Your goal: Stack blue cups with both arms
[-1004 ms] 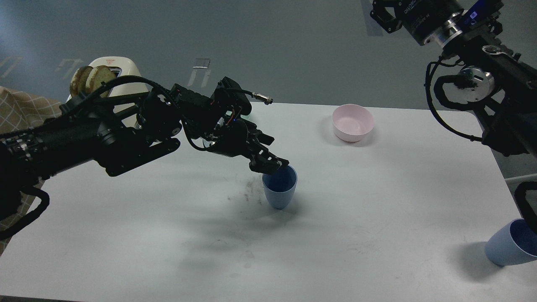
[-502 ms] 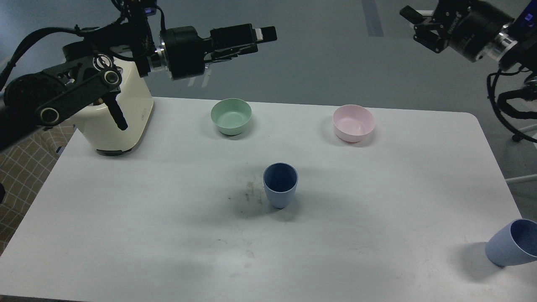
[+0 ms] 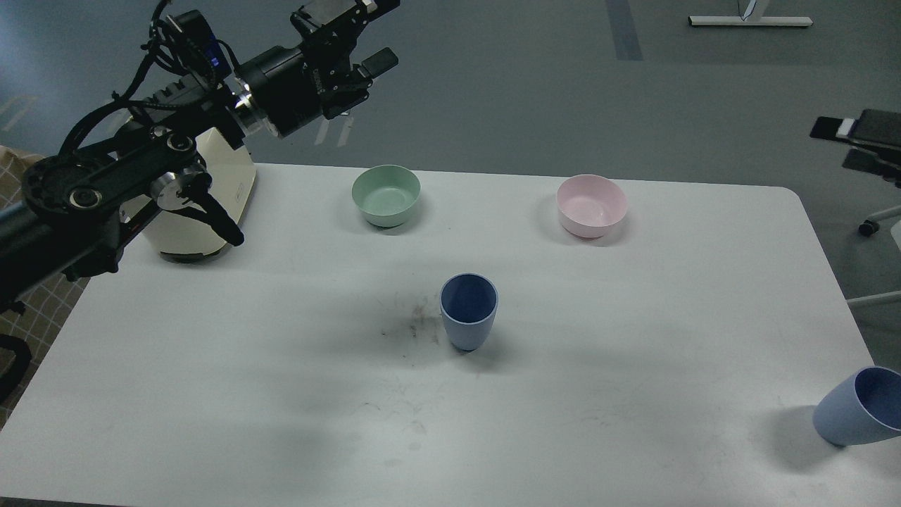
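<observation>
One blue cup stands upright near the middle of the white table. The second blue cup sits at the table's front right corner, leaning with its mouth to the right, partly cut by the frame edge. My left gripper is raised high at the back left, far from both cups, open and empty. My right gripper only pokes in at the right edge, high above the table, its two fingers apart and empty.
A mint-green bowl and a pink bowl stand along the back of the table. A cream toaster stands at the back left, behind my left arm. Dark smudges mark the table just left of the middle cup.
My left gripper let go of the middle cup's rim and rose to the back left. My right arm pulled back to the right edge. Both cups stayed put.
</observation>
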